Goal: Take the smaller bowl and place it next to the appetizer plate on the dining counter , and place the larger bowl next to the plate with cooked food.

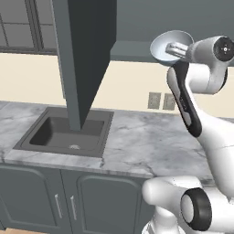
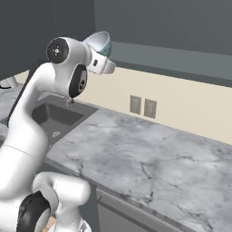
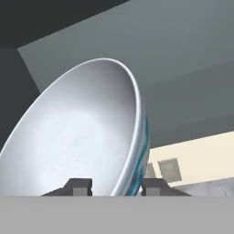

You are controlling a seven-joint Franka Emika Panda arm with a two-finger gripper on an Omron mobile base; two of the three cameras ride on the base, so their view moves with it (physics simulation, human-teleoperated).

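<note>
The end effector (image 3: 112, 186) is clamped on the rim of the smaller bowl (image 3: 77, 137): in the hand view one dark fingertip sits inside the pale hollow and the other outside the wall, with the rim between them. The lower part of the bowl and the fingers are cut off by the bottom of that view, and just a thin strip of the blue pattern shows along the outer edge.

From the left base view the bowl (image 1: 170, 45) is held high in the air, tipped on its side with its mouth facing the camera, up near the dark upper cabinets and well above the marble counter (image 1: 137, 141). The end effector (image 1: 176, 48) reaches into it from the right, so the fingertips are hard to make out. From the right base view the bowl (image 2: 100, 43) is half hidden behind the arm's wrist, and its blue pattern cannot be read.

A sink (image 1: 64, 132) is sunk into the counter at the left, partly blocked by a dark hanging panel (image 1: 87, 59). Two wall outlets (image 2: 142, 106) sit on the cream backsplash.
</note>
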